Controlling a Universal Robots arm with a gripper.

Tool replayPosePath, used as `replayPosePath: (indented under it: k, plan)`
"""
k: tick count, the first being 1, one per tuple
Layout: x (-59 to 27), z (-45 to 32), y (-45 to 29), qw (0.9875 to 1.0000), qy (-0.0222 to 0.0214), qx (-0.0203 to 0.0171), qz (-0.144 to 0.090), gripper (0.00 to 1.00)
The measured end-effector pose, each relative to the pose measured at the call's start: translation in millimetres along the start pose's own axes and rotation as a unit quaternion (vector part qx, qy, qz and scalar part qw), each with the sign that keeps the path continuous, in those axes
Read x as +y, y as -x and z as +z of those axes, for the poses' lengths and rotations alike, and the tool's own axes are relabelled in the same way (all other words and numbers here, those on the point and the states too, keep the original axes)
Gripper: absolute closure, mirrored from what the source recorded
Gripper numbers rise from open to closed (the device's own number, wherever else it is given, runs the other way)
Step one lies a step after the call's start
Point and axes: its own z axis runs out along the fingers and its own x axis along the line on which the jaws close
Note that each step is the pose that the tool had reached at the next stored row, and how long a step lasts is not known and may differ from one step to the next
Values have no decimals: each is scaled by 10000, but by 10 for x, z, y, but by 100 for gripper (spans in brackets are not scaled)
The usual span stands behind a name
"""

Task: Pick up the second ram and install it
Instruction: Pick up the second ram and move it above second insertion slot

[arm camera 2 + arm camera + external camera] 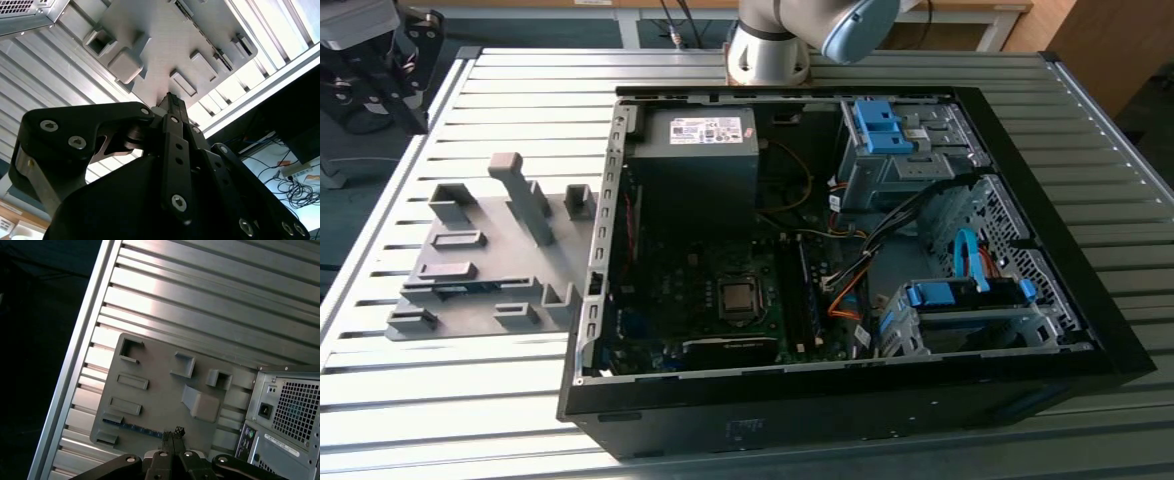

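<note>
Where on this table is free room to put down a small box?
At the exterior view's left, bare table slats lie nearer and farther than the grey holder plate. At its right, past the computer case, a broad area of bare slats is free. Inside the case is crowded.

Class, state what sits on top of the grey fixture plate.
Grey blocks and a blue-green ram stick sit on the fixture plate; the gripper hides the stick's end.

A: Surface [454,400]: silver, ribbed in parallel slats. Fixture plate [494,282]: plain grey.
B: Noted. Computer case [854,420] black; drive brackets [881,125] blue; one cable [847,298] orange. End effector [172,102] black; second ram [135,429] blue-edged.
</note>
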Motion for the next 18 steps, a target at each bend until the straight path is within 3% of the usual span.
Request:
replayPosePath:
  k: [8,18]
  plan:
    - [0,0,0,10000,2,4,-86,89]
    - [0,1,0,9988,12,22,-499,89]
